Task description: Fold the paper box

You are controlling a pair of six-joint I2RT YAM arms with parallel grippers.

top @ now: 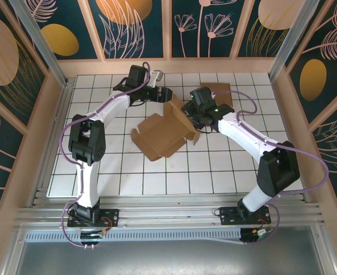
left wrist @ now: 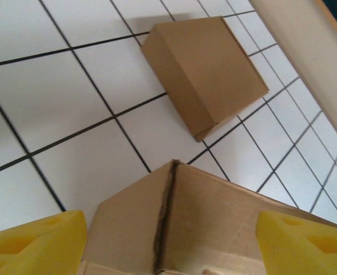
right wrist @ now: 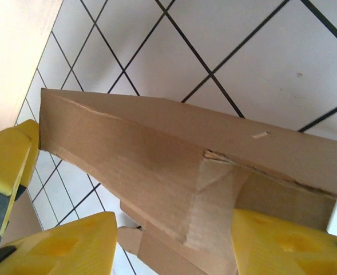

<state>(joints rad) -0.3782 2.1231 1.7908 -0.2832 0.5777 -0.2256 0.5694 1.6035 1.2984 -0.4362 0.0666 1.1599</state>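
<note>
One paper box (top: 163, 136), half-folded, mid-table, long axis near-left to far-right, raised far end between left gripper (top: 161, 94) (jaws spread astride a corner) and right gripper (top: 192, 118), jaws apart around a wall, grip not discernible.

On the table (top: 128, 172) the paper box (top: 162, 137) lies central; a closed box (top: 219, 91) sits behind it to the right. Left fingers (left wrist: 36, 240) straddle its rear corner, right fingers (right wrist: 288, 240) flank its right wall
</note>
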